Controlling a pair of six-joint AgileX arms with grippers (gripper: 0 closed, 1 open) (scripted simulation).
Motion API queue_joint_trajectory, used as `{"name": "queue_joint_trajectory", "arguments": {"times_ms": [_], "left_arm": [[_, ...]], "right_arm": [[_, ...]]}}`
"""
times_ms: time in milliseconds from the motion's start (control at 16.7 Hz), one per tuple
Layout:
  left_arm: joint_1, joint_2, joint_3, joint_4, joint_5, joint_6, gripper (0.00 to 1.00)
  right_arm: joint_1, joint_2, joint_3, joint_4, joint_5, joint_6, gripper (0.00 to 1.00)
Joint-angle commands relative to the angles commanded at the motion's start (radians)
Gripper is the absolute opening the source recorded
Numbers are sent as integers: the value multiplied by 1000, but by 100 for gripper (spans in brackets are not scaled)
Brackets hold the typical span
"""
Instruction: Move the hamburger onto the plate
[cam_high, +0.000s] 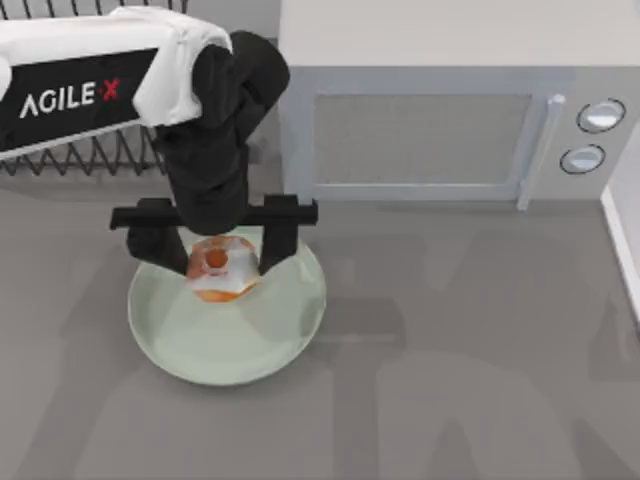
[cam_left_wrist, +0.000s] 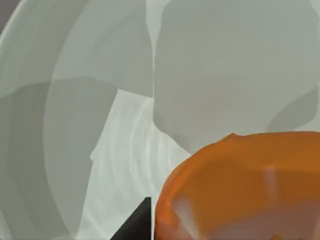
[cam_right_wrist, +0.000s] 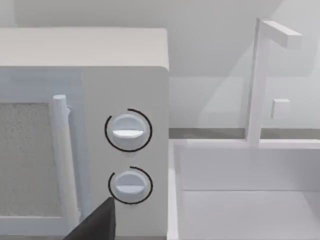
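Note:
The hamburger (cam_high: 222, 268), an orange-tan bun with white and red-orange patches, sits over the far part of the pale mint-green plate (cam_high: 230, 345). My left gripper (cam_high: 222, 250) reaches down from above, its two black fingers pressed against the bun's left and right sides, shut on it. In the left wrist view the hamburger (cam_left_wrist: 240, 190) looms close with the plate (cam_left_wrist: 75, 125) beneath it; whether the bun touches the plate I cannot tell. My right arm is parked off to the right, a dark part of its gripper (cam_right_wrist: 95, 225) showing in front of the microwave.
A white microwave (cam_high: 430, 110) with a vertical handle (cam_high: 538, 150) and two knobs (cam_high: 592, 135) stands behind the plate to the right. A black wire rack (cam_high: 80, 155) is at the back left. A white sink with a tap (cam_right_wrist: 255, 85) lies right of the microwave.

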Motion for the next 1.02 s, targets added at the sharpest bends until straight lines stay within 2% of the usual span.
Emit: {"name": "queue_joint_trajectory", "arguments": {"times_ms": [300, 1020], "left_arm": [[-2, 17, -29, 33, 0, -1, 0], [-2, 17, -29, 33, 0, -1, 90]], "right_arm": [[0, 0, 0, 0, 0, 0, 100], [0, 0, 0, 0, 0, 0, 100]]}}
